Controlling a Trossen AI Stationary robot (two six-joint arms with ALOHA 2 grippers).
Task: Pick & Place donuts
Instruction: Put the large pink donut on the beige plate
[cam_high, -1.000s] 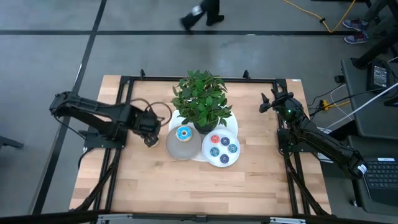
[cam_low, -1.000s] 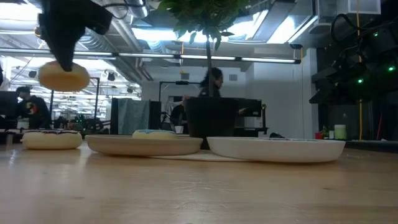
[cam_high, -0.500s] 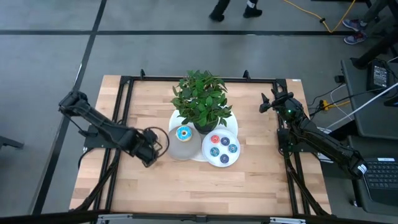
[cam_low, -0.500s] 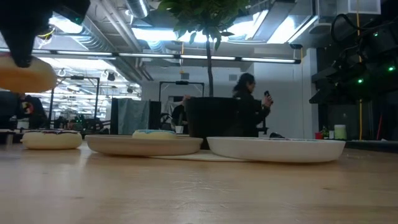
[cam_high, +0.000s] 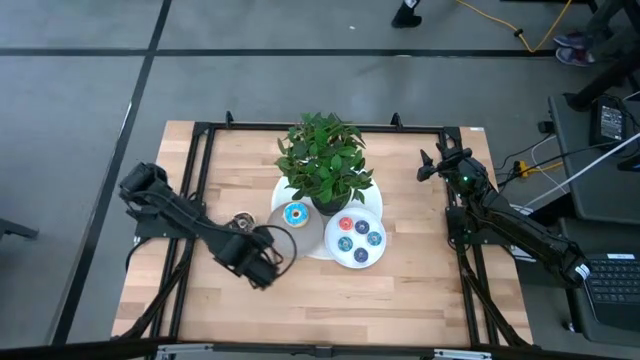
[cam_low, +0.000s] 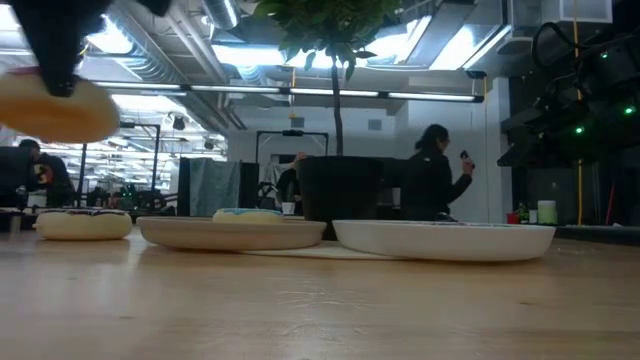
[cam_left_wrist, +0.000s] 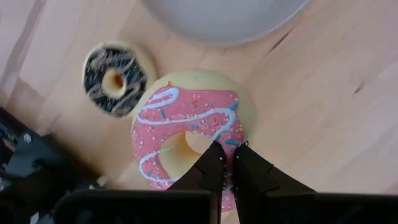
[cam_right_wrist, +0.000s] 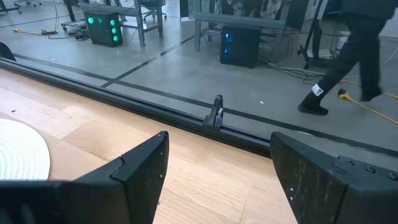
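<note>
The left gripper (cam_left_wrist: 225, 163) pinches the rim of a pink-iced donut (cam_left_wrist: 186, 134), holding it above the table near the grey plate (cam_high: 290, 243). The right gripper (cam_right_wrist: 217, 180), fingers spread and empty, waits at the table's right edge. One donut lies on the grey plate, five on the white plate (cam_high: 357, 260), and a chocolate donut (cam_left_wrist: 114, 79) on the wood remains, so I judge the job over halfway.

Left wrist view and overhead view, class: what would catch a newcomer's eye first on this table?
First, the pink donut with sprinkles, pinched by the left tool and held above the wood, with a chocolate donut lying on the table beside it. Next, the leafy potted plant at the table's middle, with a grey plate and a white plate of small donuts in front of it.
</note>
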